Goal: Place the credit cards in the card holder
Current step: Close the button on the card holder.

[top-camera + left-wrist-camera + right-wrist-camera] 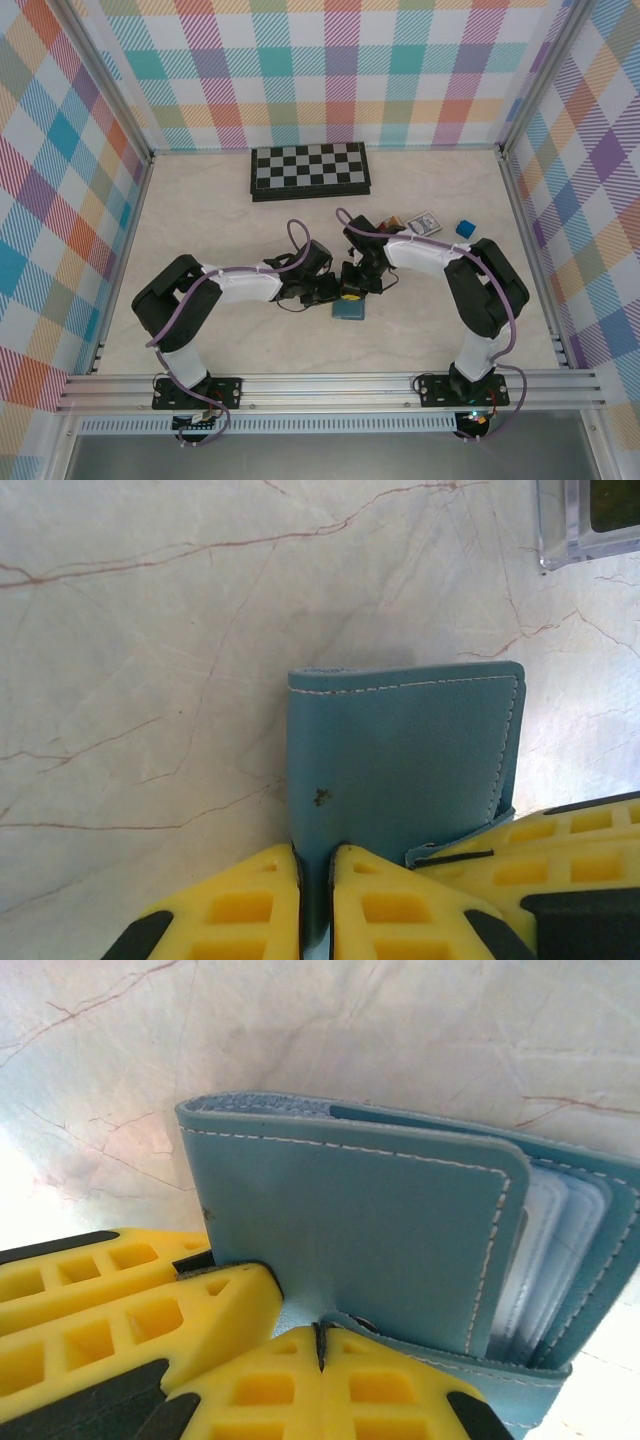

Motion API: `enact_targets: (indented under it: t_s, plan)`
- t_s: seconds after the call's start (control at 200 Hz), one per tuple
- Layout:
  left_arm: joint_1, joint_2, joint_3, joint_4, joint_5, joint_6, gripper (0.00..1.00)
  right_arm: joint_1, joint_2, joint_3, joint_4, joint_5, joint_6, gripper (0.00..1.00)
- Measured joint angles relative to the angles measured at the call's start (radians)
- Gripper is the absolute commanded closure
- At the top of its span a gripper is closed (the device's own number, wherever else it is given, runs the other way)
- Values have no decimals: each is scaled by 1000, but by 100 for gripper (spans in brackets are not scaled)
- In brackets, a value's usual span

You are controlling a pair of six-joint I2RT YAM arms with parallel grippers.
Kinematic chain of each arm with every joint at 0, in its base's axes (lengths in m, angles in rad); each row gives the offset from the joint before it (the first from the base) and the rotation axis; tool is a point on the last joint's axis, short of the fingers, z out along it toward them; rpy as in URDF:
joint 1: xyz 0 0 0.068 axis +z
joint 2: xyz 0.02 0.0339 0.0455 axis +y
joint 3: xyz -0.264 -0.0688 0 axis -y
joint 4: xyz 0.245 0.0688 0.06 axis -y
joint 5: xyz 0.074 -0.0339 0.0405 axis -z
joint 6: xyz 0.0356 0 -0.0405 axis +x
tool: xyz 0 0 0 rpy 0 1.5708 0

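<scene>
So the teal card holder is lying on the marble-look table, right in the middle between the two arms, and both of them have hold of it. The left gripper is clenched on one edge, with a thin sliver of teal pinched between its yellow fingers. My guess is it's just pinning the thing down. The right gripper looks clamped shut on the little closing tab right beside the left one, probably to peel the cover back so cards can go in. The left wrist camera only gives you the closed cover, flat and stitched, plus the corner of a clear box further off. The right wrist camera gets the side angle, so you can see the cover is lifted a bit and the greyish pockets are peeking out underneath. From overhead you get the layout: a chessboard at the back and a dark patterned card off to the right, well away from the holder. Nothing loaded yet, I'd say.
</scene>
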Motion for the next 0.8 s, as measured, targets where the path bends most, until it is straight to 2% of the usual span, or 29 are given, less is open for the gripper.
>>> enact_targets:
  t_s: [0.32,0.8]
  plan:
    - [-8,0,0,13,0,-4,88,2,-64,-12,-16,69,-3,100]
    - [-10,2,0,20,1,-4,88,2,-31,-11,-6,64,-3,100]
